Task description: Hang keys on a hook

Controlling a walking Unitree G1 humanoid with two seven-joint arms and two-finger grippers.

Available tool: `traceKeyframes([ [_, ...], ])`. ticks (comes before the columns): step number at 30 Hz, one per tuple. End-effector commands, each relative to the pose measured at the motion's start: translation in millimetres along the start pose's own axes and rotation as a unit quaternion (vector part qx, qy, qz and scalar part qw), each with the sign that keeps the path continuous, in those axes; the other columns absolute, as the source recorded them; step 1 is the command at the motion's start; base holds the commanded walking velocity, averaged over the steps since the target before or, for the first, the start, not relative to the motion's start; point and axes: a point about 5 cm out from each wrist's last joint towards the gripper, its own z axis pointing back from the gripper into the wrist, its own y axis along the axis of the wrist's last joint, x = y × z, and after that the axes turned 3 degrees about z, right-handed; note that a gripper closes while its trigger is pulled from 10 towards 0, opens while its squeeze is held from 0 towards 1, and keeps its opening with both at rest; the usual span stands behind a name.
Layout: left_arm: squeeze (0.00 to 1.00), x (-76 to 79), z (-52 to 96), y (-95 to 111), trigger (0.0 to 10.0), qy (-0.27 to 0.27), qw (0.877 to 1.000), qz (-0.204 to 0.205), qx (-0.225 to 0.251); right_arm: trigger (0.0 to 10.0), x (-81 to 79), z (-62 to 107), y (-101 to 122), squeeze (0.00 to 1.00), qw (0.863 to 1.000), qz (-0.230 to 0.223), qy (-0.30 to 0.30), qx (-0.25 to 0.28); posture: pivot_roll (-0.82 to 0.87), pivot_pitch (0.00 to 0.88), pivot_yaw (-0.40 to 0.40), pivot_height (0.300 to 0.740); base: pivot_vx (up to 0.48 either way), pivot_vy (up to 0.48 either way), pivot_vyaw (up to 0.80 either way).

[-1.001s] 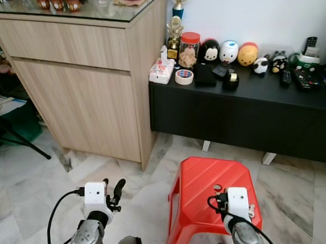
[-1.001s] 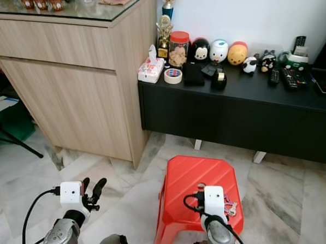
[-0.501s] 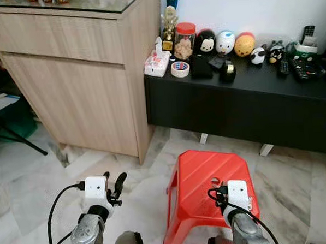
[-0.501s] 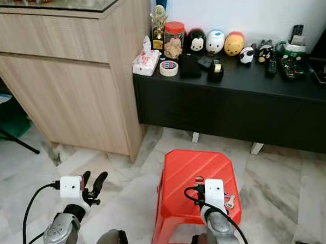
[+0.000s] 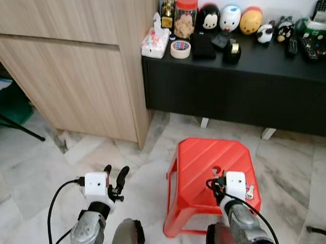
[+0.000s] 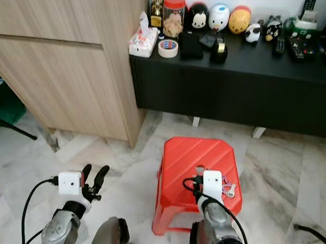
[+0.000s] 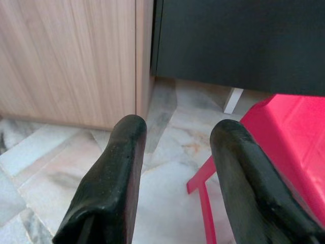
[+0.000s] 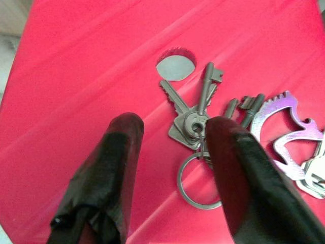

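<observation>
A bunch of silver keys (image 8: pixel 195 122) on a ring, joined to a purple metal tool (image 8: pixel 284 127), lies flat on the red plastic stool (image 5: pixel 203 163) near the hole in its top. The keys (image 5: pixel 248 192) show beside my right wrist in the head views. My right gripper (image 8: pixel 175 127) hovers just above the bunch, open, with its right finger over the middle of the keys and nothing held. Over the marble floor to the left of the stool, my left gripper (image 5: pixel 115 176) stands open and empty, and the left wrist view shows its fingers (image 7: pixel 124 152) spread.
A light wood cabinet (image 5: pixel 73 77) stands at the left. A low black console (image 5: pixel 243 90) behind the stool carries toy figures, a jar, a tape roll (image 5: pixel 180 48), a tissue pack and remotes. Black stand legs (image 5: pixel 15 127) cross the floor at far left.
The whole picture has shifted: the camera now looks further down and closer at the stool. Both grippers keep their open pose, and the keys lie where they were.
</observation>
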Motion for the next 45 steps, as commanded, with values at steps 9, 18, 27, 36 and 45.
traceKeyframes([
  [9, 0.0, 5.2, 13.4, 1, 10.0, 0.003, 1.0, 0.009, -0.013, 10.0, 8.4, -2.8, 4, 0.0, 1.0, -0.018, -0.019, -0.01, 0.11, 0.258, -0.055, 0.63, 0.0, 0.0, 0.0],
  [18, 0.0, 4.9, 19.2, 3, 10.0, 0.006, 1.0, 0.007, -0.02, 10.0, 12.3, -4.5, 6, 0.0, 0.999, -0.025, -0.025, -0.017, 0.12, 0.272, -0.052, 0.63, 0.0, 0.0, 0.0],
  [27, 0.0, 0.5, 23.1, 4, 10.0, 0.013, 1.0, 0.002, -0.027, 1.1, 6.4, -6.8, 12, 0.0, 0.999, -0.033, -0.016, -0.013, 0.13, 0.277, -0.046, 0.63, 0.0, 0.0, 0.0],
  [36, 0.0, -1.9, 23.6, 4, 10.0, 0.016, 0.999, 0.0, -0.033, 0.0, 3.6, -7.2, 14, 0.0, 0.999, -0.03, -0.01, -0.008, 0.13, 0.275, -0.043, 0.63, 0.0, 0.0, 0.0],
  [45, 0.0, -2.3, 22.6, 4, 10.0, 0.015, 0.999, -0.001, -0.036, 0.0, 5.1, -6.5, 12, 0.0, 0.999, -0.028, -0.013, -0.01, 0.13, 0.271, -0.042, 0.63, 0.0, 0.0, 0.0],
])
